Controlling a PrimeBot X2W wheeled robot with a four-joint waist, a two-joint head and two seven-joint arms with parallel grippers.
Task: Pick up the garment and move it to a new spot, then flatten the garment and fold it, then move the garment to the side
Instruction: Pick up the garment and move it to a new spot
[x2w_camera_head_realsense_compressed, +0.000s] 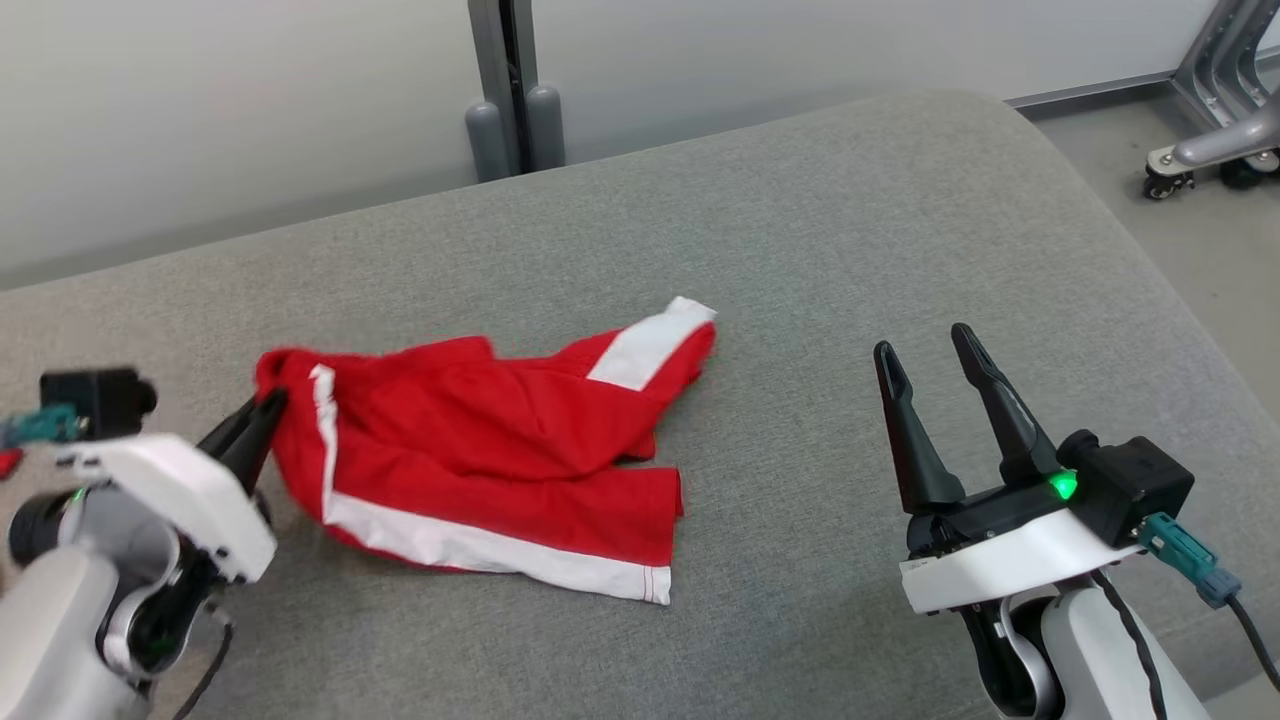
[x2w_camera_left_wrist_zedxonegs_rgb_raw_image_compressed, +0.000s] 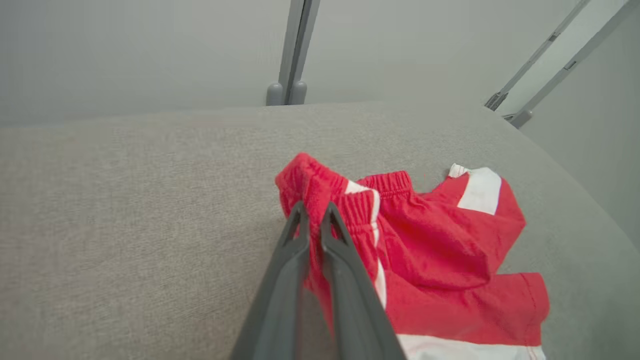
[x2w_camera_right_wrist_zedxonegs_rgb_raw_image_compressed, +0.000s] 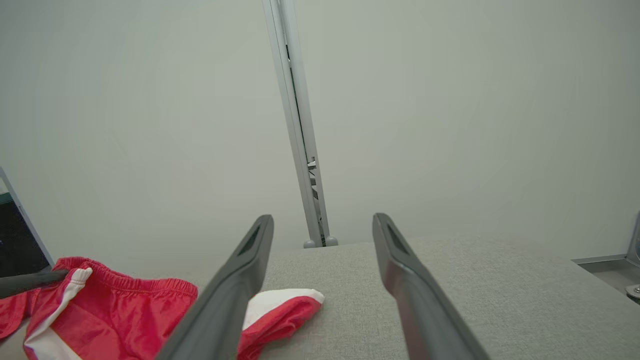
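Garment: red shorts with white side stripes are seen crumpled on the grey fabric-covered worktop, left of its middle in the head view.
Grip: the left tool is brought in from 8 o'clock and clamped together on the elastic waistband. Red cloth is pinched between its two fingers.
Free arm: the right tool is held at 4 o'clock with its fingers spread wide apart, over bare fabric and well apart from the shorts.
Leg hems: one white-banded leg is pointed toward 1 o'clock. The other is laid flatter, its hem edge turned toward 3 o'clock.
Worktop edges: the far edge is run along 12 o'clock, close to the wall. A rounded corner is seen at 2 o'clock, and the floor is met beyond the right edge.
Open room: a broad bare stretch is left from 12 to 4 o'clock of the shorts, and a narrower strip at 9 o'clock.
Surroundings: a grey wall post is set at 12 o'clock and a wheeled frame at 2 o'clock.
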